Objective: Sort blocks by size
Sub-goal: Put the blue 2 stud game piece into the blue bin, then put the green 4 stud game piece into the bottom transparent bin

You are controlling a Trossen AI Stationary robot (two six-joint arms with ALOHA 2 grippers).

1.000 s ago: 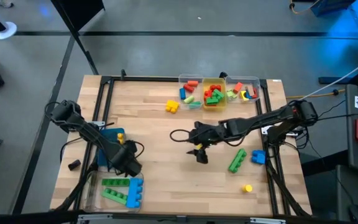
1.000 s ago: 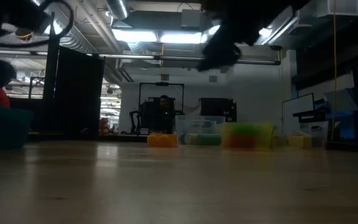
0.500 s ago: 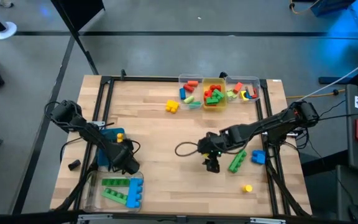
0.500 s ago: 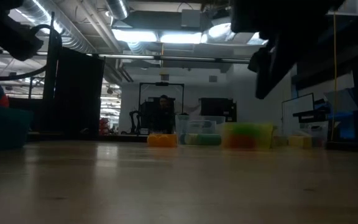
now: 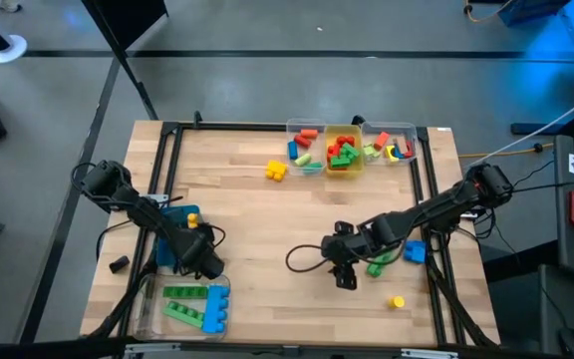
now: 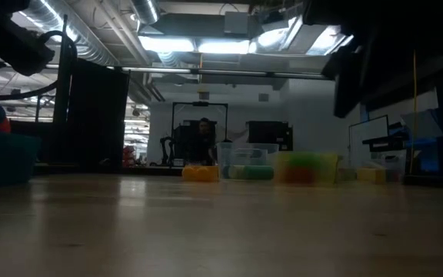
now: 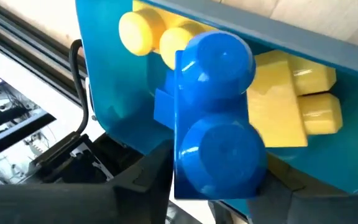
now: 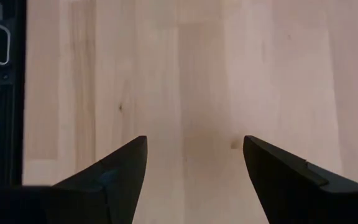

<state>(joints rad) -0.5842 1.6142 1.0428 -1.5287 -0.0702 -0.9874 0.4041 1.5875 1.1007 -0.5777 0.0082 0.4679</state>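
My left gripper [image 5: 205, 264] hangs over the blue bin [image 5: 170, 239] at the table's left, shut on a blue two-stud block [image 7: 216, 124]. Below it, yellow blocks [image 7: 291, 106] lie in the bin. My right gripper [image 5: 343, 277] stands open above bare wood [image 8: 194, 93], just left of a green block [image 5: 379, 261] that lies flat on the table. A blue block [image 5: 414, 251] and a small yellow one [image 5: 397, 301] lie nearby. In the near left corner, green and blue long blocks [image 5: 195, 305] lie in a clear bin. My left gripper has the blue two-stud block between its two fingers [image 7: 157, 171], one on each long side, at the block's lower end [image 7: 219, 186]. The fingers slant down from above. The block's studs face the camera, and it hangs over the yellow blocks in the bin.
Two clear bins [image 5: 350, 146] and a yellow one between them, with mixed blocks, stand at the far edge, with a loose yellow block [image 5: 275, 171] in front of them. A black cable loop [image 5: 302, 259] sticks out from my right gripper above the wood. Black frame rails [image 5: 429, 199] run along both sides.
My right gripper has swung toward the table's near right, from the middle to beside the green block, staying open. My left gripper has sunk a little toward the blue bin with the blue block between its fingers.
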